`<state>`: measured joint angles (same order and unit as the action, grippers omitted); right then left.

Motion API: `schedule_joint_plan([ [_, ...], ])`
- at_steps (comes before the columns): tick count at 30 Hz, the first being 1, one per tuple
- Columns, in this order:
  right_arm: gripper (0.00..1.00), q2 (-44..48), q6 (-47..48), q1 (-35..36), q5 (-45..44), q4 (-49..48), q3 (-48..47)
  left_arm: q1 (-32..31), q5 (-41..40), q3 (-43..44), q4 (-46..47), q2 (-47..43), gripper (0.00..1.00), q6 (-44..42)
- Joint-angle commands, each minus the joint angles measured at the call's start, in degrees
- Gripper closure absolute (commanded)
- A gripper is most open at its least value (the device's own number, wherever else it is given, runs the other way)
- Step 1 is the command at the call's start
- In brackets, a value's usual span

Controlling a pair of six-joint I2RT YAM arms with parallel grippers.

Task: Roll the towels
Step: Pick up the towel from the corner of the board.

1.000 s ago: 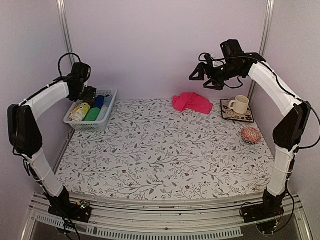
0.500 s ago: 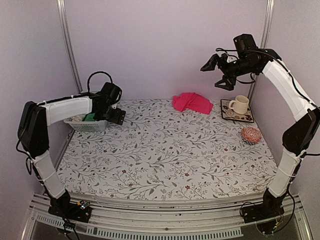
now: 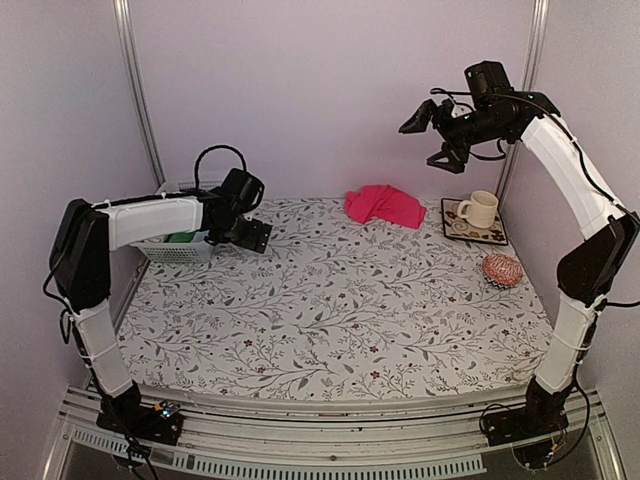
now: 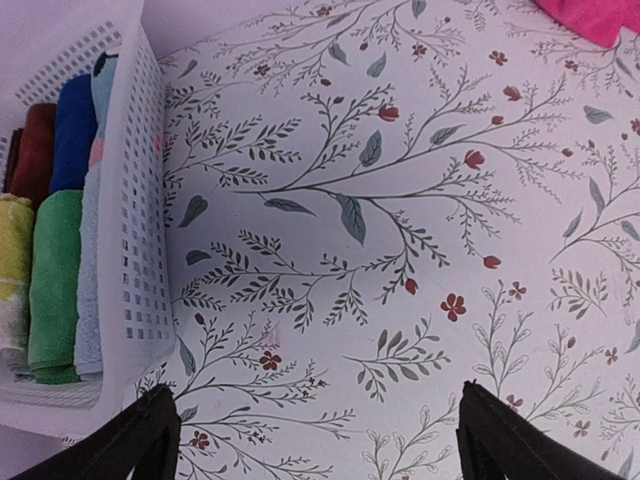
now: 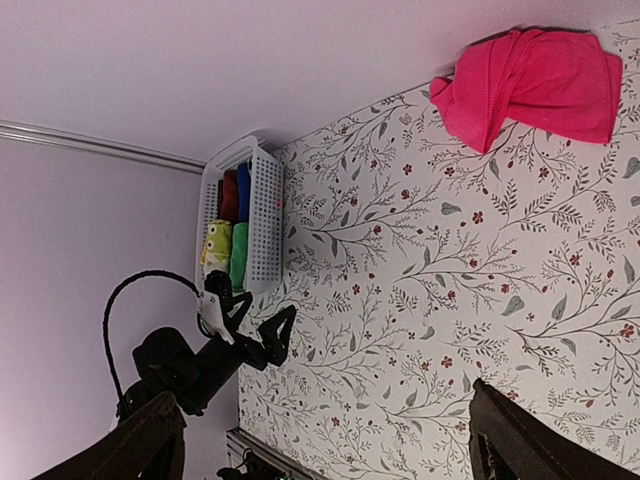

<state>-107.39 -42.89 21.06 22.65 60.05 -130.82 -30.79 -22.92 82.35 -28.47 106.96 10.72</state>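
Towels lie in two places. The pink towel (image 3: 385,205) is plain and bright. It is soft and bunched up in a loose heap with folds, not rolled. It lies on the table (image 3: 340,300) at the far edge, close to the back wall, a bit right of the middle.

The yellow towel (image 4: 12,270) is lime-yellow with white and a little orange on it. It looks rolled up. It lies in the white basket (image 4: 140,200) at the far left of the table, touching a green roll (image 4: 55,285). A dark red roll (image 4: 35,150) and a blue roll (image 4: 72,130) lie in there too.

The left gripper (image 3: 255,235) is wide open and holds nothing. It hangs low over the table, just beside the basket on its right side. The yellow towel is near it, behind the basket wall. The pink towel is well apart from it, off to the right.

The right gripper (image 3: 428,140) is wide open too, with nothing in it. It is high up in the air over the far right of the table. The pink towel lies below it and to the left, not touching.
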Motion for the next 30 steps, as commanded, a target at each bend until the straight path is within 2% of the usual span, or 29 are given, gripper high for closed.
schedule_joint_plan([
  [1,0.01,-2.4,-1.1,1.1,-0.1,-1.7,-1.0,-0.7,1.6,1.8,1.9,-0.2,0.03,0.8],
  [5,0.01,-2.6,-0.3,0.3,0.6,-3.7,2.7,-1.2,3.5,2.6,2.9,-0.1,0.03,1.4],
  [8,0.01,2.8,3.5,-0.7,4.2,-16.6,16.0,-1.9,4.4,3.5,3.0,0.4,0.03,2.1],
  [11,0.01,11.0,6.3,-1.7,5.5,-36.5,32.7,-2.4,4.4,3.2,3.2,0.2,0.03,2.5],
  [13,0.01,11.7,8.9,-3.3,8.8,-44.1,37.5,-2.4,4.6,2.4,4.2,-0.3,0.03,2.8],
  [16,0.01,6.6,11.4,-5.3,13.6,-45.5,36.5,-2.5,5.0,1.6,5.4,-0.8,0.03,3.3],
  [18,0.01,3.8,12.2,-5.7,12.6,-46.4,36.7,-2.6,5.4,1.7,5.7,-0.8,0.03,3.5],
  [30,0.00,-15.5,20.6,-5.5,-6.6,-48.9,28.8,-2.8,4.2,2.7,4.6,-1.0,0.03,2.0],
])
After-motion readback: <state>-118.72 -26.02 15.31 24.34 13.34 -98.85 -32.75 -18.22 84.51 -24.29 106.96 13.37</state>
